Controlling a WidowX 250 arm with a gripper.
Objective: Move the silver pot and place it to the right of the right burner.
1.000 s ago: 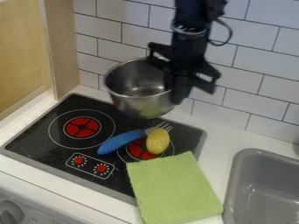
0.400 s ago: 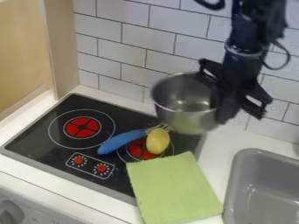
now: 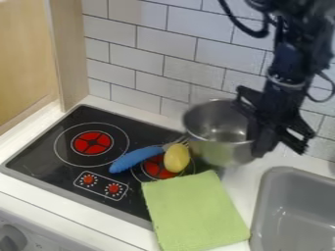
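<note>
My gripper (image 3: 258,142) hangs at the right of the view, shut on the right side wall of the silver pot (image 3: 219,148). The pot is upright and overlaps the stove's back right corner and the counter beside it; whether its base touches the surface I cannot tell. The right burner (image 3: 157,168) lies to the pot's lower left, partly covered by a yellow oval object and a blue-handled fork.
The fork's blue handle (image 3: 135,158) and the yellow object (image 3: 177,157) rest on the stove (image 3: 46,147). A green cloth (image 3: 193,211) covers its front right corner. A grey sink (image 3: 294,211) is at right, a tiled wall (image 3: 190,73) behind.
The gripper and the pot moved together to the right, away from above the stove's back middle, and then lower. The fork, yellow object and cloth stayed put.
</note>
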